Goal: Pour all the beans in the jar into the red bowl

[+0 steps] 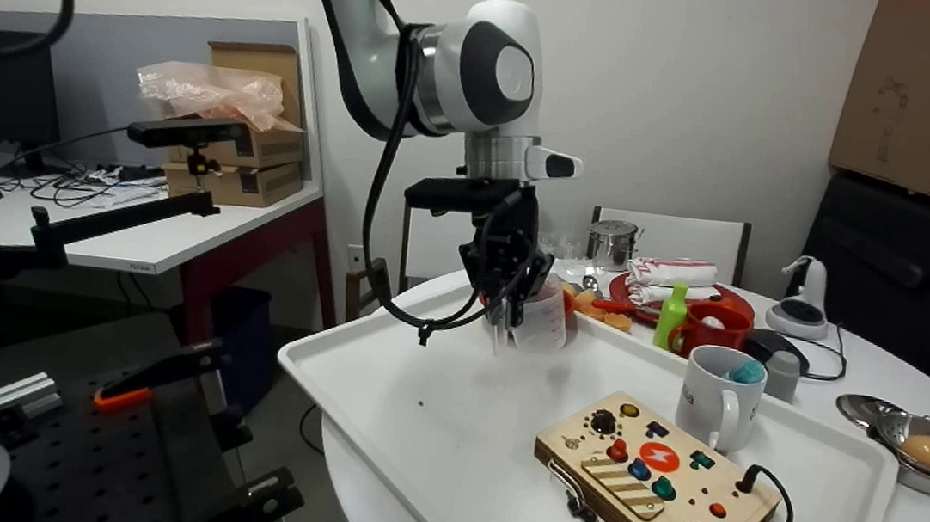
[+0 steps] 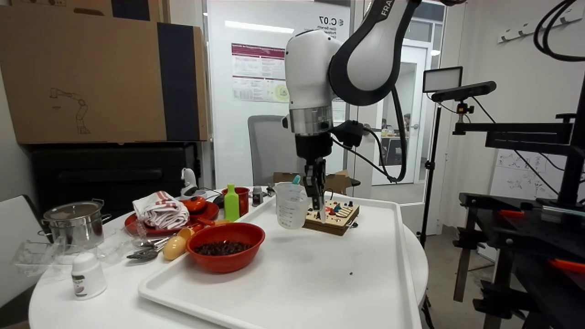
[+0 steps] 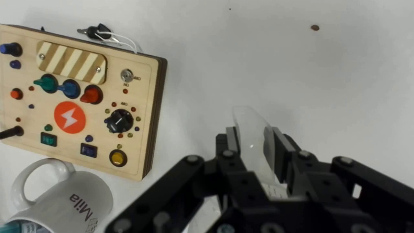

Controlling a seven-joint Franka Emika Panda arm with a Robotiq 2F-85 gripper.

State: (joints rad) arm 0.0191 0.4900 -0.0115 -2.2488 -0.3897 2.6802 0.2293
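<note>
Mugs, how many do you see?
2: a white mug on the tray and a red mug off it, near the green bottle, not counting the clear jar in the claw. More may be hidden.

Red bowl (image 2: 228, 264) and wooden box (image 1: 648, 496) obstruct; the tray (image 2: 297, 265) between lies open.

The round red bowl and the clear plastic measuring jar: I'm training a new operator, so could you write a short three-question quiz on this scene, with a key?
1. What does the black two-fingered gripper hold?
a) the white ceramic mug
b) the clear handle of the clear plastic measuring jar
c) the green bottle

2. True or false: in an exterior view, the round red bowl holds dark beans.

3. Fill the gap: in the wrist view, a loose dark-brown, bean-like speck lies on the white rectangular ____.

Key: 1 b; 2 true; 3 tray.
</note>
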